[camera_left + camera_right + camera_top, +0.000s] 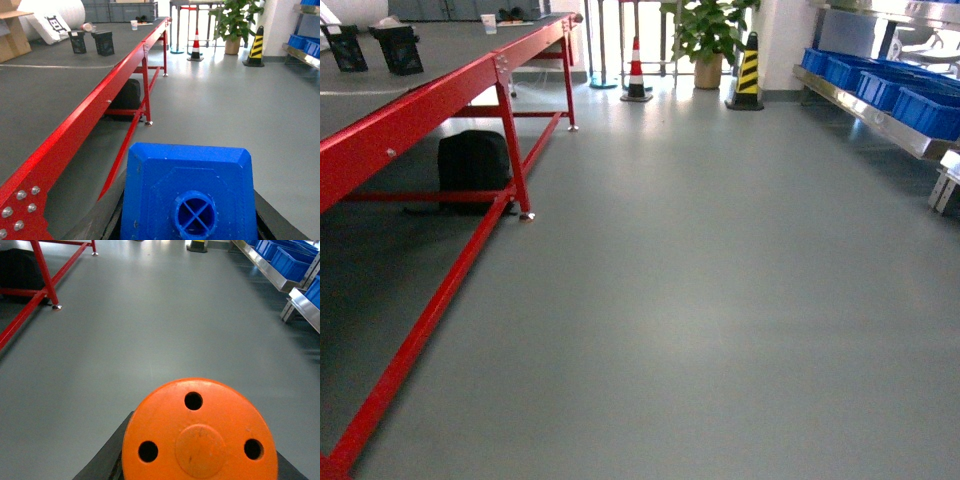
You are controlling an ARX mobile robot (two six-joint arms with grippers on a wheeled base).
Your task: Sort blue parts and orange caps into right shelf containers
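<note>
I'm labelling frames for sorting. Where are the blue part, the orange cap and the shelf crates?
blue part [187, 192]: left wrist view, top face.
orange cap [200, 432]: right wrist view, flat holed top.
shelf crates [920, 108]: head view, nearest crate's side wall.

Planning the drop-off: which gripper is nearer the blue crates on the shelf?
Right. The blue crates lie ahead-right of the right gripper's orange cap; the left gripper, holding the blue part, is beside the red table.

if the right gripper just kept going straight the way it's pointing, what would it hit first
Nothing nearby, it seems. The right gripper holds an orange cap and points along bare grey floor; the blue crates sit off to the right. Depth is unclear.
</note>
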